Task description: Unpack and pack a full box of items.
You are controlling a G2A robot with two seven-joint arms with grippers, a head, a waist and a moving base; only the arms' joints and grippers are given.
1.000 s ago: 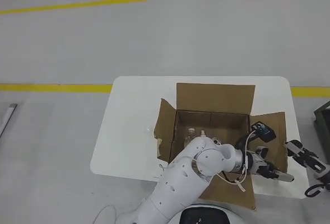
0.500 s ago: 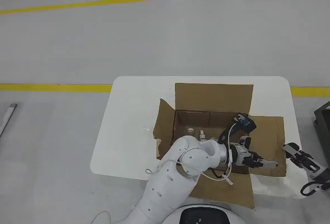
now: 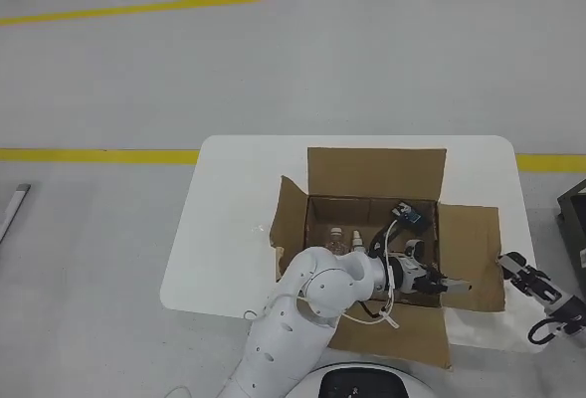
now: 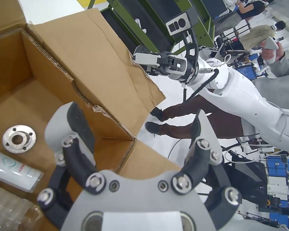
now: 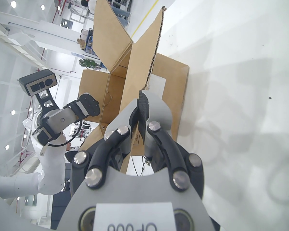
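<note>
**Open box on the table, both grippers at its right side**

The cardboard box [image 3: 376, 171] sits on the white table [image 3: 233, 219] with its flaps open. A couple of small capped bottles [image 3: 339, 236] are in the left half, and the left wrist cam shows a round metal flange [image 4: 19, 139] lying flat on the box floor just beside a white canister [image 4: 14, 173] on its side. The left gripper [image 4: 134, 108] hangs over the right end of the box, fingers spread wide with nothing between them. Further right, the right flap [image 3: 469, 254] is folded out over the table. The right gripper [image 5: 141, 97] is at its outer edge with fingers pressed together — can't tell if it's pinching the cardboard or just touching it.
</note>
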